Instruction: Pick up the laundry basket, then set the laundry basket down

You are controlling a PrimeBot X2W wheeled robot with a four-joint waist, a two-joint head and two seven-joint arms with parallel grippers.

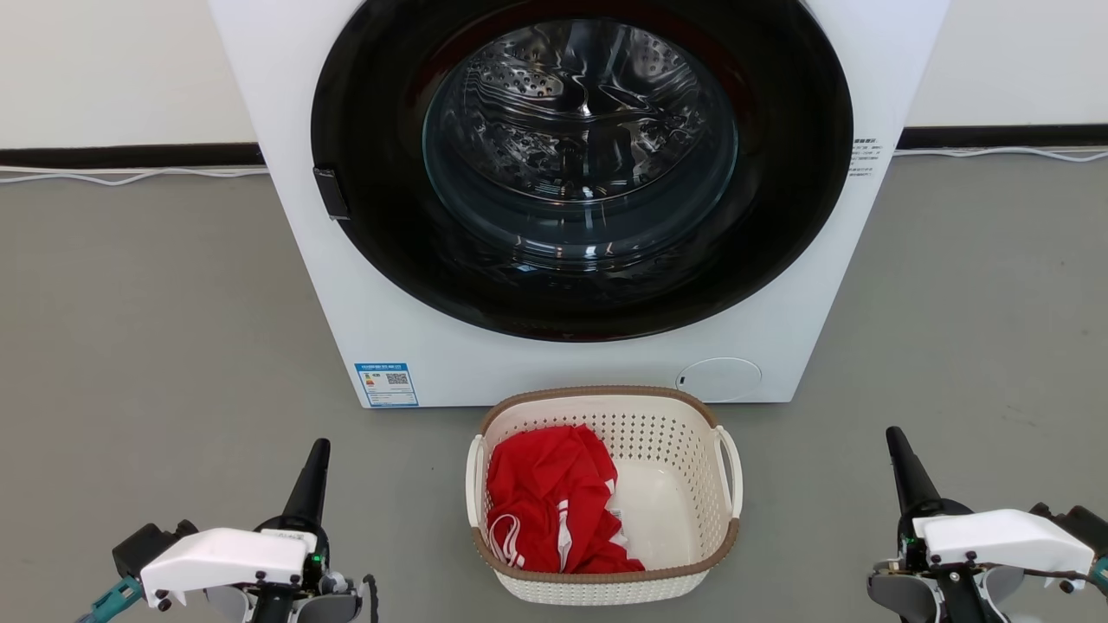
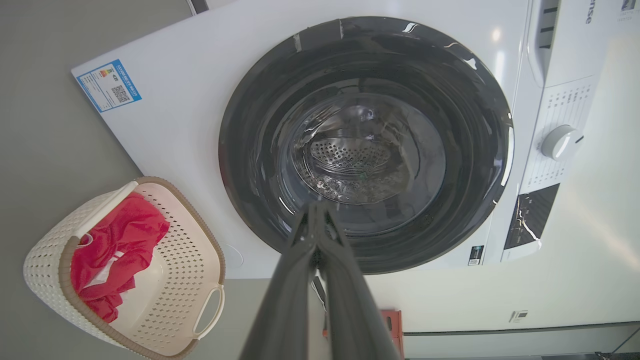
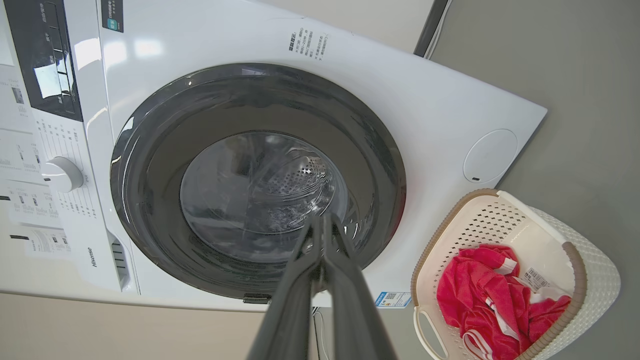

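Observation:
The laundry basket (image 1: 666, 450), cream-white with a brown rim band and white loop handles, stands on the grey floor just in front of the washing machine. A red garment (image 1: 545, 502) lies in its left half. My left gripper (image 1: 318, 450) is shut and empty, well to the left of the basket. My right gripper (image 1: 893, 437) is shut and empty, well to the right of it. The left wrist view has the basket (image 2: 175, 280) at lower left, beyond my shut fingers (image 2: 300, 270). The right wrist view has the basket (image 3: 480, 230) at lower right, beside my shut fingers (image 3: 305, 280).
A large white washing machine (image 1: 415, 346) with a closed dark round door (image 1: 580, 164) stands right behind the basket. Grey floor spreads on both sides. A white cable (image 1: 130, 176) runs along the wall's dark baseboard.

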